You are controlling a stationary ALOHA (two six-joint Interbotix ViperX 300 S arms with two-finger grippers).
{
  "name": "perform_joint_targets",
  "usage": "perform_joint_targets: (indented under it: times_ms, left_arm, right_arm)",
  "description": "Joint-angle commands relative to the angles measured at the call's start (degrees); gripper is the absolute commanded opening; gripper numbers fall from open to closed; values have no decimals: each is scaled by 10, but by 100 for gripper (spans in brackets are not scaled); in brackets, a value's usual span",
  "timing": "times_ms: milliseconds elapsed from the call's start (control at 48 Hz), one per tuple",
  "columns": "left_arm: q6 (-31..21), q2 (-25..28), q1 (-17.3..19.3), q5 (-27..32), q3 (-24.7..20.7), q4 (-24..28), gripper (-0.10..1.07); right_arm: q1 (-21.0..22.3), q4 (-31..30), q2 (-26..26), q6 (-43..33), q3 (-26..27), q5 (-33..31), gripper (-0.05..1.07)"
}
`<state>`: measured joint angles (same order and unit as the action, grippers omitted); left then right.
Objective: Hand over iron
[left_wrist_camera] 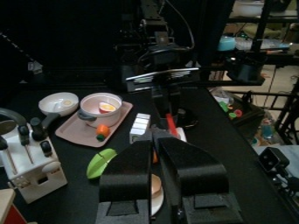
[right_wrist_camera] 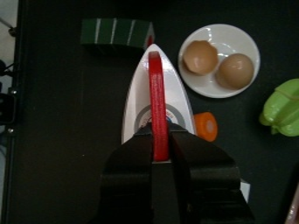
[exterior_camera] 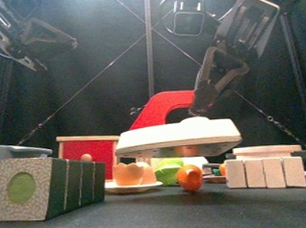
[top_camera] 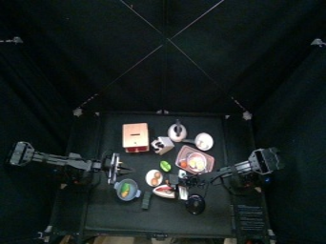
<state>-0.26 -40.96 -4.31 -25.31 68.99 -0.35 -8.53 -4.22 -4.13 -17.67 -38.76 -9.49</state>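
Aloft above the crowded table, the right gripper (right_wrist_camera: 163, 144) has its jaws clamped on the red handle of the iron (right_wrist_camera: 153, 87), which hangs clear of the surface with its pale soleplate facing down, as the front view shows. Below it in the right wrist view sit a white plate (right_wrist_camera: 219, 59) holding two brown eggs, a green striped block (right_wrist_camera: 115, 32), a small orange piece (right_wrist_camera: 205, 125) and a green pepper (right_wrist_camera: 281, 107). Across the table, the left gripper (left_wrist_camera: 160, 166) waits with its jaws nearly closed, only a thin gap between them, pointed toward the raised iron (left_wrist_camera: 163, 77); a tray (left_wrist_camera: 73, 133) with a pot lies away from it, nearer the right gripper. The lift appears complete and the transfer itself not yet begun. The next move likely calls for the left jaws to open wide and close on a free stretch of the handle before the right lets go.
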Motion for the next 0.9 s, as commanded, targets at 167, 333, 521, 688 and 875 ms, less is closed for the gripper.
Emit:
perform_joint_targets:
  times_ms: [167,333,521,688,875]
  left_arm:
    - [-1,37,-6,-6,-47,-9,50]
    - [1,90,-8,-5,-81,-21,65]
    - [1,134,-7,-5,-106,-25,87]
    - [1,171,1,-6,-118,-36,92]
    - [3,214,9,-24,-136,-45,92]
  right_arm:
    - [47,-17,-40,1,28,25,41]
    - [67,-42,-42,1,35,63,41]
    - [79,-64,-42,1,41,86,41]
    - [83,-79,-40,1,43,102,41]
    - [83,-88,-37,1,42,104,41]
